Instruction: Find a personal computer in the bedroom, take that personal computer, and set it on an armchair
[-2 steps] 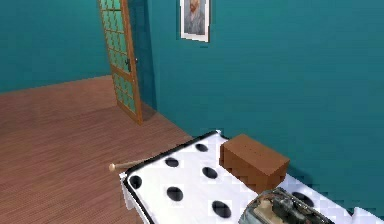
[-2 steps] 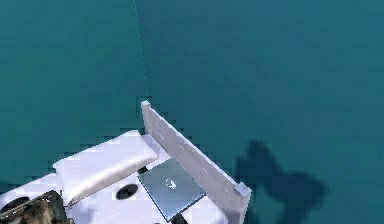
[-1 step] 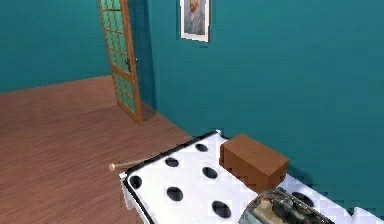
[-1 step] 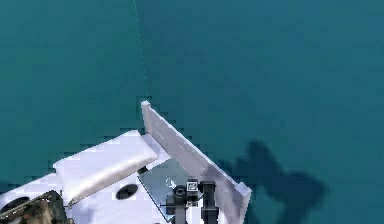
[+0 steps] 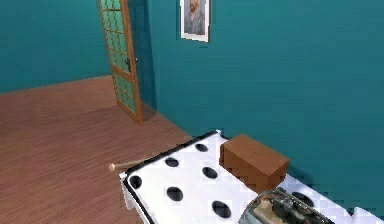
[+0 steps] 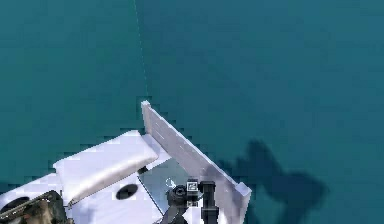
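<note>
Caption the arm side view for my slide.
Stretch's gripper at a flat grey laptop on a white bed, beside a pillow, teal wall behind.

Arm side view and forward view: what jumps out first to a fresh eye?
A bed with a white, black-dotted cover lies at the forward view's bottom, a brown box on it. In the arm side view, a flat laptop lies on the bed beside a white pillow.

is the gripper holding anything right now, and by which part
Cannot tell: the gripper shows against the bed, with a flat grey thing lying on the bed right at its far end.
</note>
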You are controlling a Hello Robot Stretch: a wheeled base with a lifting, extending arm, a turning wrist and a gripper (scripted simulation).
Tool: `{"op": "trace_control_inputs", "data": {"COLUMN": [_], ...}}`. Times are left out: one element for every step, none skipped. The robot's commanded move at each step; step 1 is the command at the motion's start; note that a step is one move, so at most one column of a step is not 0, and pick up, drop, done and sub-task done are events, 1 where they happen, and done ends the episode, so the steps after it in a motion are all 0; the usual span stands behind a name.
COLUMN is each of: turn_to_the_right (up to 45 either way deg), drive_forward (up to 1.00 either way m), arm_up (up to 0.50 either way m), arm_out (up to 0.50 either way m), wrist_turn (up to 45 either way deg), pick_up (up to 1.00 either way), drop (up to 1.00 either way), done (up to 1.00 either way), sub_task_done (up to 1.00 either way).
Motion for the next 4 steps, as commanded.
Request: {"op": "trace_control_inputs", "data": {"turn_to_the_right": [0.0, 0.0, 0.0, 0.0], "drive_forward": [0.0, 0.0, 0.0, 0.0], "arm_up": [0.0, 0.0, 0.0, -0.3], "arm_out": [0.0, 0.0, 0.0, 0.0], "wrist_turn": [45.0, 45.0, 18.0, 0.0], "pick_up": [0.0, 0.0, 0.0, 0.0], "drop": [0.0, 0.0, 0.0, 0.0], "done": [0.0, 0.0, 0.0, 0.0], "sub_task_done": [0.0, 0.0, 0.0, 0.0]}}
